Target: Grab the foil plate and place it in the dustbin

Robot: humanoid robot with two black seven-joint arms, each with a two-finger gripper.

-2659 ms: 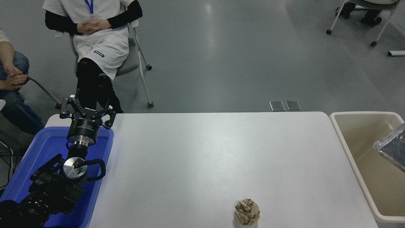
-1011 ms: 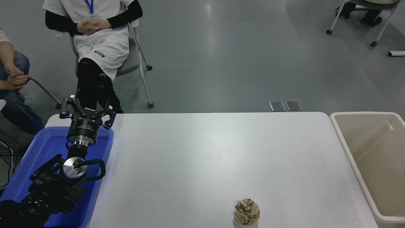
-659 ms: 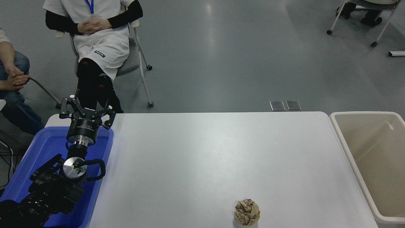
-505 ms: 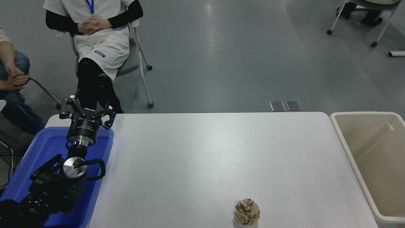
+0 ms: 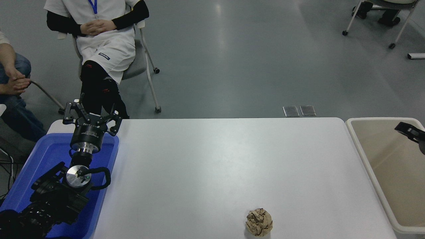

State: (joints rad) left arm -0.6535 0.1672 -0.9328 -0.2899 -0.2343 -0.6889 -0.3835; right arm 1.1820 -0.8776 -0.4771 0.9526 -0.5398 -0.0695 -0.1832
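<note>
The plate is nowhere in view, so I judge the drop into the bin is done or hidden; the right gripper, state not readable, is over it and should retreat; the left gripper is parked open.

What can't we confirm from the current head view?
- Foil plate: not visible anywhere; the dustbin runs off the right edge, so its floor is mostly cut off.
- Right gripper: only a black tip enters at the right edge above the dustbin; open or shut cannot be told.
- Blue tub: the parked left arm and left gripper cover much of its inside.
</note>
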